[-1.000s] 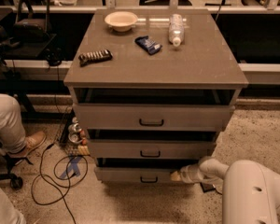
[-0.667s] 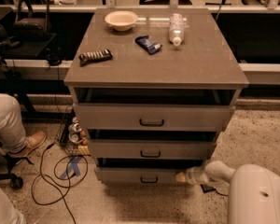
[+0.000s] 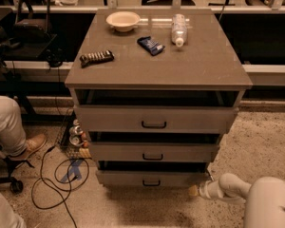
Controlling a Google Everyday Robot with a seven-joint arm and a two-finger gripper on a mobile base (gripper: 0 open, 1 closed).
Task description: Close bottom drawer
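The bottom drawer [image 3: 149, 178] is the lowest of three in the grey-brown cabinet. It has a thin front panel and a small black centre handle [image 3: 151, 183]. A dark gap shows above its panel. My gripper [image 3: 195, 190] is low at the right, on a white arm [image 3: 256, 198], beside the drawer's lower right corner and just off its front. The middle drawer [image 3: 153, 152] and top drawer [image 3: 154, 119] also stand out from the cabinet.
On the cabinet top [image 3: 199, 65] lie a bowl [image 3: 123, 20], a bottle [image 3: 179, 28], a blue packet [image 3: 150, 45] and a dark bar [image 3: 96, 57]. A seated person's leg and shoe [image 3: 27, 146] and floor cables [image 3: 57, 179] are at left. Cans [image 3: 76, 134] sit by the cabinet's left side.
My gripper has slid to the right and away from the bottom drawer's front, from near the handle side toward its right corner. The drawers look unchanged.
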